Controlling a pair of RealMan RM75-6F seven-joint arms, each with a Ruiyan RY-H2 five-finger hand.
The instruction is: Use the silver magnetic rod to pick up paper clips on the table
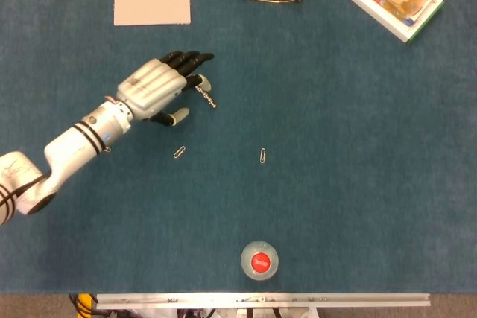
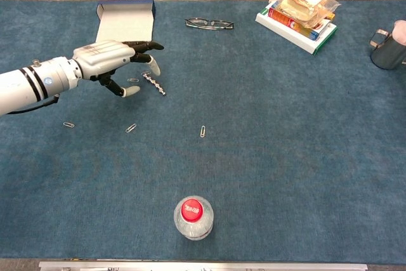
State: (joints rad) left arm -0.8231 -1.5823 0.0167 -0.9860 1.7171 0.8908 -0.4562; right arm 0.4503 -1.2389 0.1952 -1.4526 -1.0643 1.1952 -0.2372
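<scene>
clearly the left hand (image 1: 159, 87) is set up for a grasp rather than in one — its dark fingers (image 2: 147, 46) are spread and reach out over the near end of the silver magnetic rod (image 1: 206, 97), thumb hanging lower on the side toward the robot, and nothing is held in it. whether a fingertip touches the rod's end i cannot tell; in the chest view a pale tip sits right at it. the rod lies flat on the blue table (image 1: 335, 147), slanted, and reads as a beaded, knobbly stick of bright metal, thin enough that it will likely want a pinch, not a fist. one paper clip (image 2: 133, 80) rests just under the hand beside the rod; another paper clip (image 1: 179, 152) lies nearer the robot, a third clip (image 1: 263, 156) off to the right, and a fourth clip (image 2: 68, 124) under the forearm side — all small bent wire, scattered apart, so the rod would have to be carried to each. the table's cover looks like short-pile felt, matte and soft. the right hand shows in neither view.
</scene>
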